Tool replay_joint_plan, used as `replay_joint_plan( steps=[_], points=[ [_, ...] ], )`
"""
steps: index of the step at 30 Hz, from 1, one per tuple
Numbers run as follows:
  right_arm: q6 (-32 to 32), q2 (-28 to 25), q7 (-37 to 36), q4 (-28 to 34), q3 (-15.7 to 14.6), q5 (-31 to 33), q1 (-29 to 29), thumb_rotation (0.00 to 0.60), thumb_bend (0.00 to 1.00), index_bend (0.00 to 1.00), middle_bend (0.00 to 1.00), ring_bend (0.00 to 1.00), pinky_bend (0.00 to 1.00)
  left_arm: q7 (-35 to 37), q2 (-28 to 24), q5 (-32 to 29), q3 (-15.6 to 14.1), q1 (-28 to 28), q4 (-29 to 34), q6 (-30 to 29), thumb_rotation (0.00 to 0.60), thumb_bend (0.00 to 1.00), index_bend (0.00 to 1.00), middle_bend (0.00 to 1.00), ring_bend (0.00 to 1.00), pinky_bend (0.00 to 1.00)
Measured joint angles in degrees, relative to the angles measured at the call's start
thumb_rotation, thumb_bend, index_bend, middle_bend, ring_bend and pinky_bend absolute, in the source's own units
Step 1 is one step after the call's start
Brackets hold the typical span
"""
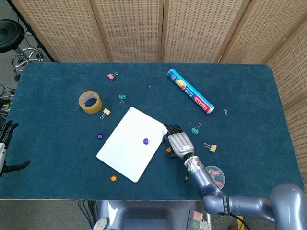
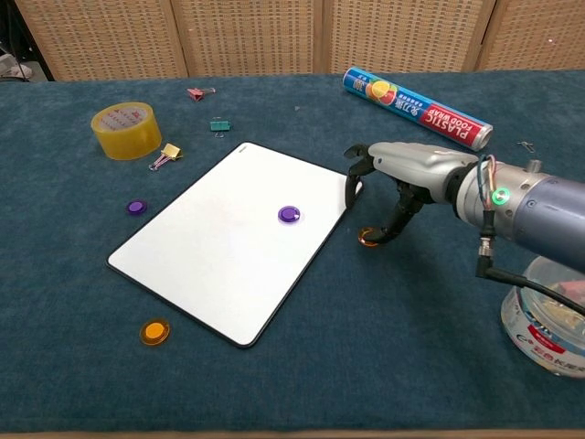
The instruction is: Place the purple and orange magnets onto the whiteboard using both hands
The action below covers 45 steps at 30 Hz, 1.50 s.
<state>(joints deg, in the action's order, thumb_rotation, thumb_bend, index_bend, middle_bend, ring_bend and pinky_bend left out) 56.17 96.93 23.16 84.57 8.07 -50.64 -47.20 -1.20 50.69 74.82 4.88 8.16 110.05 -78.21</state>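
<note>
Whiteboard (image 2: 219,240) at tabletop centre, one purple magnet (image 2: 290,214) on it, second purple magnet (image 2: 136,207) off its left edge, right hand (image 2: 393,178) fingers spread, arched over orange magnet (image 2: 367,237), empty, second orange magnet (image 2: 154,331) near front edge, left hand (image 1: 5,143) at left edge, grip indeterminate.

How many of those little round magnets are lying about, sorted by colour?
Purple round magnets: 2, one on the white whiteboard, one on the blue table cover left of it.
Orange round magnets: 2, one just off the board's right edge, one near the table's front edge.
Total: 4
</note>
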Motion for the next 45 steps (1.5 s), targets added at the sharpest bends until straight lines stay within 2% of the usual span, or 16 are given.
replay_joint_plan(
  steps=[16, 45],
  points=[
    [-2.25, 2.13, -1.35, -4.16, 0.68, -0.71, 1.28, 0.6, 0.28, 0.43, 0.0, 0.0, 0.0, 0.47, -0.19, -0.15, 0.05, 0.03, -0.08, 0.21, 0.6, 0.0, 0.0, 0.0, 0.0, 0.0],
    [-5.29, 2.7, -1.61, -6.5, 1.69, 0.7, 2.08, 0.6, 0.28, 0.45, 0.0, 0.0, 0.0, -0.31, 0.11, -0.1, -0.08, 0.14, 0.02, 0.29, 0.6, 0.0, 0.0, 0.0, 0.0, 0.0]
  ],
)
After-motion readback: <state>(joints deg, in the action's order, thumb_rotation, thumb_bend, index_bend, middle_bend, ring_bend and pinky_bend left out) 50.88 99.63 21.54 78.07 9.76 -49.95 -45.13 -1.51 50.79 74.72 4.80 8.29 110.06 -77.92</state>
